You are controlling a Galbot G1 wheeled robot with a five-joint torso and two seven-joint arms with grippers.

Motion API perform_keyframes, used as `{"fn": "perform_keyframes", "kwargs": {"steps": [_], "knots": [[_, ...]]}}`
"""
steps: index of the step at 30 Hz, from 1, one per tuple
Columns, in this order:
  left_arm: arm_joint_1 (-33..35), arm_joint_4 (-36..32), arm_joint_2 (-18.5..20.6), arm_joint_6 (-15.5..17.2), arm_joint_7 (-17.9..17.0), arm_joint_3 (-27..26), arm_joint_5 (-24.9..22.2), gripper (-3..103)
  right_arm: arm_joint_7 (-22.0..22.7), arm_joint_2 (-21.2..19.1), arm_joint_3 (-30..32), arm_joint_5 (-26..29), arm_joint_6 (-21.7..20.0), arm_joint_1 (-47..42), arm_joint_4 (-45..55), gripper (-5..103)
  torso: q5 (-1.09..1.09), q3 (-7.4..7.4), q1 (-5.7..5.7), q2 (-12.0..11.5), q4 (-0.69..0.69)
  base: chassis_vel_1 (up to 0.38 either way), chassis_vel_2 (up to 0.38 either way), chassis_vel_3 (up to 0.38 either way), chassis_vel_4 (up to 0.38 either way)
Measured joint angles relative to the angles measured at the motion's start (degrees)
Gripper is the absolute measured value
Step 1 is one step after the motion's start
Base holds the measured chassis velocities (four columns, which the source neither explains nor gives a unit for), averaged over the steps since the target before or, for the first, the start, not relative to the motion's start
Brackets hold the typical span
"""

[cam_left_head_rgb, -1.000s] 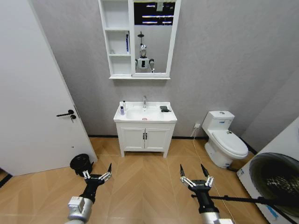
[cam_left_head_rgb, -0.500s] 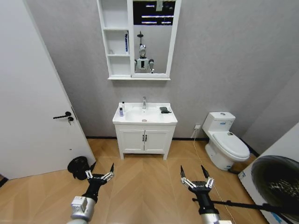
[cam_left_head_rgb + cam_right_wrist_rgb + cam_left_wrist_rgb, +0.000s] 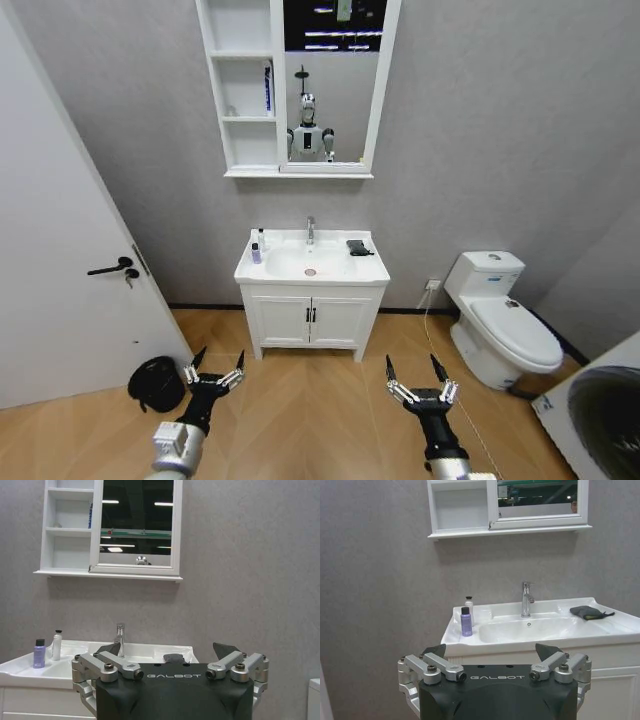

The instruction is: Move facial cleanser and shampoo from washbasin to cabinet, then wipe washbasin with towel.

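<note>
Black-tipped and spread wide, the left gripper (image 3: 214,372) and right gripper (image 3: 419,377) hover low over the floor, holding nothing. Farther off, two small bottles (image 3: 257,247) stand on the washbasin (image 3: 310,263) rim's left corner, the towel (image 3: 357,246) on its right. Both bottles look light, stiff and probably slick, best pinched mid-body.

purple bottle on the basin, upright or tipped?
Upright. The purple bottle stands cap-up on the washbasin rim, beside a white bottle.
</note>
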Motion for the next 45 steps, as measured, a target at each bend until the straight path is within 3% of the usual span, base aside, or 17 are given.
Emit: {"fn": "perform_keyframes", "kwargs": {"steps": [5, 9, 11, 13, 16, 17, 20, 21, 25, 35, 41, 45], "knots": [[-0.4, 0.3, -0.1, 0.0, 0.0, 0.1, 0.1, 98, 0.0, 0.0, 0.1, 0.2, 0.0, 0.3, -0.4, 100, 0.01, 0.01, 0.03, 0.0, 0.02, -0.361, 0.362, 0.363, -0.366], [-0.6, 0.5, -0.1, 0.1, 0.0, 0.0, 0.1, 100, -0.1, -0.1, 0.1, 0.3, 0.1, 0.6, -0.7, 100, -0.05, 0.00, 0.02, 0.0, -0.04, -0.377, 0.370, 0.361, -0.368], [-0.6, 0.6, -0.1, 0.1, 0.0, -0.1, 0.1, 99, -0.1, -0.2, 0.1, 0.3, 0.2, 0.7, -0.8, 100, 0.02, 0.02, 0.04, 0.0, 0.03, -0.341, 0.350, 0.345, -0.375], [-0.6, 0.7, -0.1, 0.1, 0.0, -0.1, 0.1, 98, -0.2, -0.2, 0.0, 0.3, 0.7, 0.9, -1.1, 100, -0.06, -0.01, -0.02, 0.0, -0.02, -0.343, 0.346, 0.369, -0.367], [-0.8, 1.2, -0.1, 0.1, 0.0, -0.1, 0.1, 98, 1.0, -0.1, -0.6, -0.7, 1.4, 1.2, -1.5, 100, 0.03, 0.01, 0.02, 0.0, 0.01, -0.324, 0.337, 0.340, -0.346], [-1.0, 1.5, -0.1, 0.1, 0.0, -0.1, 0.1, 98, 1.6, 0.0, -1.0, -1.3, 2.0, 1.2, -1.6, 100, -0.07, -0.01, -0.02, 0.0, -0.02, -0.367, 0.330, 0.351, -0.320], [-1.3, 1.8, 0.0, 0.2, 0.1, 0.0, 0.1, 98, 1.8, 0.0, -1.2, -1.7, 2.4, 1.2, -1.9, 100, -0.01, 0.01, 0.04, 0.0, -0.02, -0.320, 0.292, 0.313, -0.291], [-1.5, 2.1, 0.0, 0.3, 0.1, 0.1, 0.1, 98, 1.8, 0.0, -1.3, -1.8, 2.4, 1.3, -2.1, 100, 0.00, 0.04, 0.10, 0.0, 0.04, -0.209, 0.215, 0.146, -0.232], [-2.0, 2.8, 0.1, 0.4, 0.3, 0.4, 0.2, 96, 1.9, -0.2, -1.2, -1.8, 2.3, 1.7, -2.7, 100, -0.01, 0.01, 0.04, 0.0, -0.02, -0.185, 0.169, 0.095, -0.114], [-4.9, 6.3, 1.0, 1.2, 0.5, 2.1, 0.4, 99, 1.9, -0.3, -0.7, -1.0, 2.2, 2.3, -4.7, 100, -0.02, -0.02, -0.09, 0.0, -0.01, 0.032, -0.025, -0.037, 0.022], [-9.4, 11.7, 2.5, 1.5, 0.1, 3.0, -1.2, 97, 1.9, -0.7, -0.4, -0.5, 2.3, 2.5, -5.8, 100, 0.00, 0.00, -0.01, 0.0, 0.00, 0.004, -0.006, -0.011, 0.006], [-17.1, 20.3, 4.3, 1.4, -1.7, 3.4, -4.6, 97, 1.9, -1.1, 0.4, -0.2, 3.1, 1.9, -6.7, 100, -0.02, 0.01, 0.02, 0.0, -0.01, 0.000, 0.000, 0.000, 0.000]]}}
